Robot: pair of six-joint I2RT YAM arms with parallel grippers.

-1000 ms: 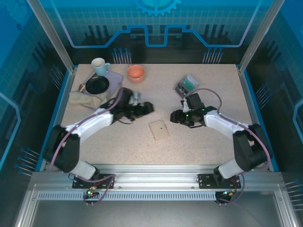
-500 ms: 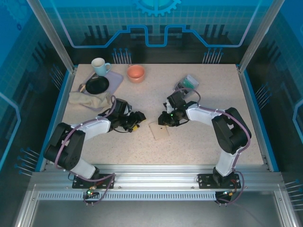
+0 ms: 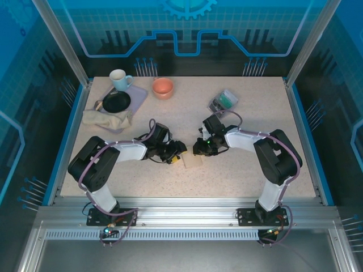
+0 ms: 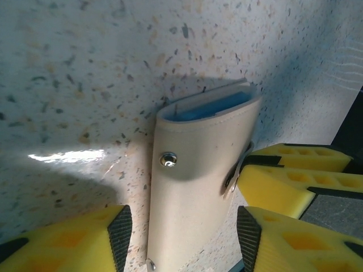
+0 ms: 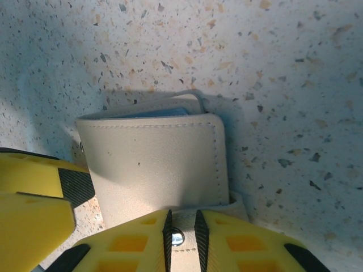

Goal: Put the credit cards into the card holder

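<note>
The step in hand is opening the card holder [image 3: 191,161]. It lies shut and flat on the surface [image 3: 244,175] near the middle, between the two wrists. In the right wrist view the right jaws are clenched on the holder's snap tab [image 5: 180,256], with its metal stud glinting in the narrow slit between them. The left jaws stand parted astride the holder's body, one pad on each long side. In the left wrist view a thin strip of surface shows between each pad and the beige edge, so they are grasping nothing yet. The credit cards [image 3: 228,100] sit well apart in a clear box [image 3: 215,106] toward the far right (a blue edge inside the holder's fold may be lining or a card; I cannot tell which).

The next move likely calls for the left jaws to close on the body and pin it. The right jaws can then peel the tab off its snap and swing the flap over. Without that brace, a pull would probably lift or drag the whole holder.

Both arms are folded at the elbow, each out to its own side. Their forearms run low and inward, and the wrists pitch down and nearly meet over the holder.
</note>
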